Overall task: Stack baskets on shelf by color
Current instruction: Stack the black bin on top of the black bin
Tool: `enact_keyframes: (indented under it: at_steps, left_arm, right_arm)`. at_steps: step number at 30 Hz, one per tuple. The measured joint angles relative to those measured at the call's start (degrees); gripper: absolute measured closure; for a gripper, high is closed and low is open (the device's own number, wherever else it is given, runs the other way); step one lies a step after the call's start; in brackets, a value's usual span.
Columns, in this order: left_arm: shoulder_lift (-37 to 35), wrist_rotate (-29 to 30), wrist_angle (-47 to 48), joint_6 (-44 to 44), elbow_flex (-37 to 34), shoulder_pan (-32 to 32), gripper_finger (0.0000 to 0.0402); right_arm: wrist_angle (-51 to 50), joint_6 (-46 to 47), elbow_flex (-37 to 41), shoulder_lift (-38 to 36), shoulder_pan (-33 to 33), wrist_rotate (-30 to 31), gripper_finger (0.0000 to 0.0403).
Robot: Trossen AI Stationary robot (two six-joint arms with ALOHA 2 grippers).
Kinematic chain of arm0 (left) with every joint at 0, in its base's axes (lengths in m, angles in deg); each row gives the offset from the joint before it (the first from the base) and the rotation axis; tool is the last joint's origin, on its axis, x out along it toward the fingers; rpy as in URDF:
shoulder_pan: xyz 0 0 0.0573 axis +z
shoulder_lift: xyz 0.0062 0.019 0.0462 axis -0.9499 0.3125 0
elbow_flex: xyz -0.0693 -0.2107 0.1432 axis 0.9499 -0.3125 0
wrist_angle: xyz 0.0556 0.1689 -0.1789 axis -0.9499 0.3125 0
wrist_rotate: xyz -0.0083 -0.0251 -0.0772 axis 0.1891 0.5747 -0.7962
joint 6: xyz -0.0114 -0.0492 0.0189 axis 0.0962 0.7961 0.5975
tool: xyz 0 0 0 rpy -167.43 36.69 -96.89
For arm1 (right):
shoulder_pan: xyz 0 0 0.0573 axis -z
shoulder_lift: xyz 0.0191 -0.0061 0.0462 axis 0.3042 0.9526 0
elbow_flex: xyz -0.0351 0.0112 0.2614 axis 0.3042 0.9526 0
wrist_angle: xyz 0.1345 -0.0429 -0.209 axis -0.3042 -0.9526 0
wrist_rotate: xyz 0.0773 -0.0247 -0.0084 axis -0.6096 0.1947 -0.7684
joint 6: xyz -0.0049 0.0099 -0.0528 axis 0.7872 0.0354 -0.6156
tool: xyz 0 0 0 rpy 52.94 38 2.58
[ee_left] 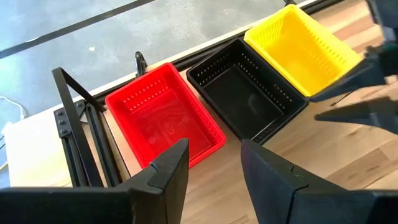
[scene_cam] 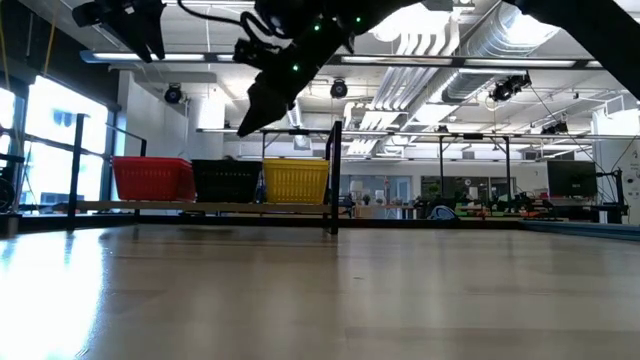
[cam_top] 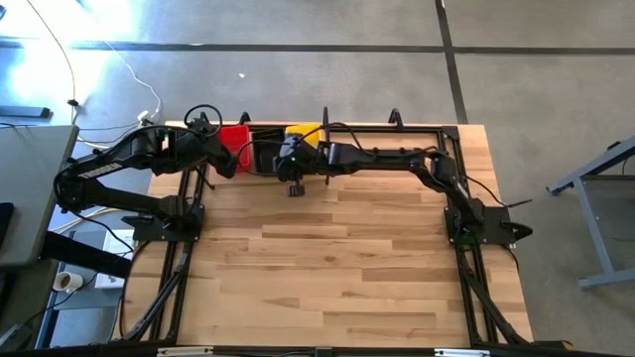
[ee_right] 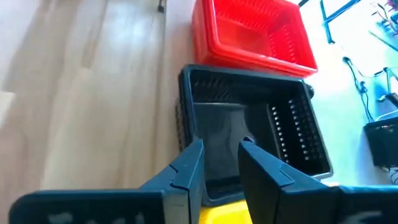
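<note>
**A:** Where do you stand on the stacking?

**B:** You have the red basket (ee_left: 163, 116), the black basket (ee_left: 247, 88) and the yellow basket (ee_left: 303, 48) side by side in a row on the shelf (scene_cam: 200, 207), each close to the next. No loose basket shows on the tabletop (cam_top: 337, 258), so you look near the end. How many sit in each pile, I cannot tell.

**A:** And your grippers?

**B:** Your right gripper (ee_right: 219, 163) hangs over the black and yellow baskets, fingers parted, holding nothing. Your left gripper (ee_left: 212, 163) hovers near the red one, also parted and empty.
</note>
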Motion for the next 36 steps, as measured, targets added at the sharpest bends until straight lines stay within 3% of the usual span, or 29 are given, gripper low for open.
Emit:
enact_keyframes:
  at_steps: [8, 32, 36]
  left_arm:
    - [0.02, -0.02, -0.01, -0.07, 0.00, 0.00, 0.0266]
    - [0.02, -0.24, -0.01, -0.01, 0.00, -0.02, 0.0266]
    - [0.02, -1.29, -0.03, -0.15, 0.00, -0.01, 0.0266]
  right_arm:
    - [-5.50, 9.51, -0.01, 0.11, -0.54, -9.26, 0.0316]
    - [3.65, 12.01, 0.12, 4.01, 0.52, -4.31, 0.0316]
    - [-1.58, 15.14, -2.29, 3.68, 0.53, -3.78, 0.0316]
